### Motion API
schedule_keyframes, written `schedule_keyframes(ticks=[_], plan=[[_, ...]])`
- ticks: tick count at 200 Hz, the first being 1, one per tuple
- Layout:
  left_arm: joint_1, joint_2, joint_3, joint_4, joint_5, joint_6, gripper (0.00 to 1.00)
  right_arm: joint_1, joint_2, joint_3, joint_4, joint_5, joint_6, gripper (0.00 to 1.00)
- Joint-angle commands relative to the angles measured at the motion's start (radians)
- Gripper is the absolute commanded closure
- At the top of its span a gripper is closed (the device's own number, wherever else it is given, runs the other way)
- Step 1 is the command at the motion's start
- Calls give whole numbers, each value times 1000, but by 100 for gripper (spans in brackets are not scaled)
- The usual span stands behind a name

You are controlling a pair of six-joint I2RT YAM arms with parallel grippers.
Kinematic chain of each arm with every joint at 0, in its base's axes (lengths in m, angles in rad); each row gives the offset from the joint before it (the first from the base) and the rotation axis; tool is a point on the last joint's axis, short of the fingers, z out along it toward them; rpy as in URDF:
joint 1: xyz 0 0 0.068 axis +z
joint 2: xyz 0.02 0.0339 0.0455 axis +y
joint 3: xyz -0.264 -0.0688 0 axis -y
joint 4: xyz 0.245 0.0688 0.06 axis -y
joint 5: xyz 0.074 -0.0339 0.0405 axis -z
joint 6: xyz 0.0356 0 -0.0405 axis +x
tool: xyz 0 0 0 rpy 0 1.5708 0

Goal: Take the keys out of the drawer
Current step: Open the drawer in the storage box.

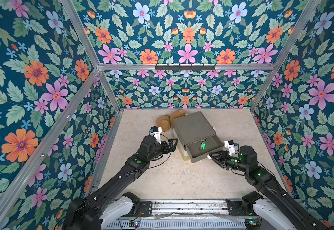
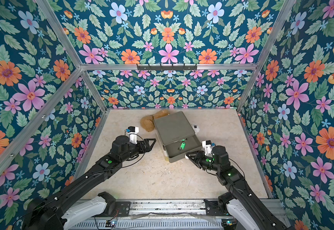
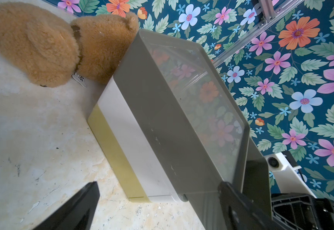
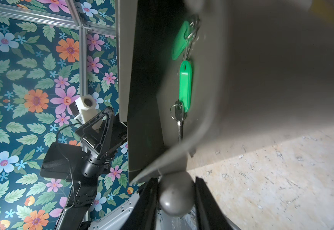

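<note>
Because the grey drawer (image 1: 194, 150) has to be open for a reach inside, the right pincer (image 1: 212, 157) pinches its round knob (image 4: 175, 196). The left pincer (image 1: 172, 144) hovers spread beside the drawer unit (image 1: 192, 127), probably to steady it. The green-tagged keys (image 4: 184, 87) lie inside the drawer. A second green shape is another key tag, and the drawer's rear is hidden under the unit's top.

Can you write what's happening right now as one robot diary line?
drawer: pulled open | right gripper: shut on knob | left gripper: open, beside drawer unit | keys: green tags, inside drawer, not held
</note>
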Motion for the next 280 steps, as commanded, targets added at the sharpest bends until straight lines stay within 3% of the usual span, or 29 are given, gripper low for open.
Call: schedule_keyframes(ticks=[1,280], plan=[[-4,10,16,44,3,-3,0,1,-29,-7,-26,0,13,81],[-53,159,84,110,12,3,1,4,-277,-25,-282,8,30,82]])
